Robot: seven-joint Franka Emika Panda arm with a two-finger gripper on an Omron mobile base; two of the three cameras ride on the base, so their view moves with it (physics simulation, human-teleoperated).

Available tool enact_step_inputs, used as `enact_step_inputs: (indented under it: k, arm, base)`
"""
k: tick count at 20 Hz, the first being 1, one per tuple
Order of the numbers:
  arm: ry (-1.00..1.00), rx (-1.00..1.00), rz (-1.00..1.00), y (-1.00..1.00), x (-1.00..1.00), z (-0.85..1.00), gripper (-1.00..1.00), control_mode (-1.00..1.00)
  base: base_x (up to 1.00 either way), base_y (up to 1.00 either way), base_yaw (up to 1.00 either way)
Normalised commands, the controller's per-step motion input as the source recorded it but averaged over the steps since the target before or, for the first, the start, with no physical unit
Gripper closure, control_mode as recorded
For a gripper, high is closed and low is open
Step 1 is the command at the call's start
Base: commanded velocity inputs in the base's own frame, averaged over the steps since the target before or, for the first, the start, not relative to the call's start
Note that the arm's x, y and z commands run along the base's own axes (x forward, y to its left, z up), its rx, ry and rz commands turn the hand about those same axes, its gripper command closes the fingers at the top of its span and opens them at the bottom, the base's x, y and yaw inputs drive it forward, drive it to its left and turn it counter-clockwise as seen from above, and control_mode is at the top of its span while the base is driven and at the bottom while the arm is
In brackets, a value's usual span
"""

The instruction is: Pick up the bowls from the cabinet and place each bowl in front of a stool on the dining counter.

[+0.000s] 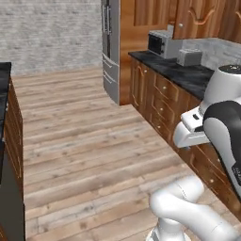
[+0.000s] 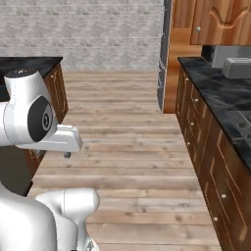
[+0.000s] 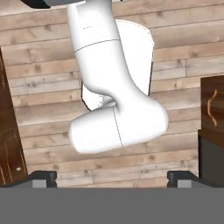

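Note:
My gripper (image 3: 112,177) points down at the wooden floor, open, with nothing between its fingertips (image 3: 43,178). The white hand (image 2: 62,139) hangs folded close to the arm's own base, mid-aisle. The reddish-brown wall cabinet (image 1: 202,18) (image 2: 220,19) is up at the far right, door closed, with a small silver knob (image 2: 198,29). A black marble top, seemingly the dining counter (image 2: 27,64) (image 1: 4,70), lies to the left. The bowls and the stool are out of view.
A black counter (image 1: 188,75) with a microwave (image 1: 161,43) and a toaster (image 1: 189,57) (image 2: 238,67) runs along the right over drawer units (image 2: 206,132). A steel fridge (image 1: 110,47) stands beyond. Wide plank floor (image 1: 84,141) lies between both counters.

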Motion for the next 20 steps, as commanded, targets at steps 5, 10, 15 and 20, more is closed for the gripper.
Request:
enact_step_inputs:
  k: [5, 10, 15, 20]
  arm:
    - [0.0, 0.0, 0.0, 0.0, 0.0, 0.0, -1.0, 1.0]
    - [0.0, 0.0, 0.0, 0.0, 0.0, 0.0, -1.0, 1.0]
    - [0.0, 0.0, 0.0, 0.0, 0.0, 0.0, -1.0, 1.0]
    - [0.0, 0.0, 0.0, 0.0, 0.0, 0.0, -1.0, 1.0]
  base:
    - [0.99, 0.62, 0.12]
    - [1.0, 0.44, -0.05]
    - [1.0, 0.12, -0.13]
    - [1.0, 0.13, -0.16]
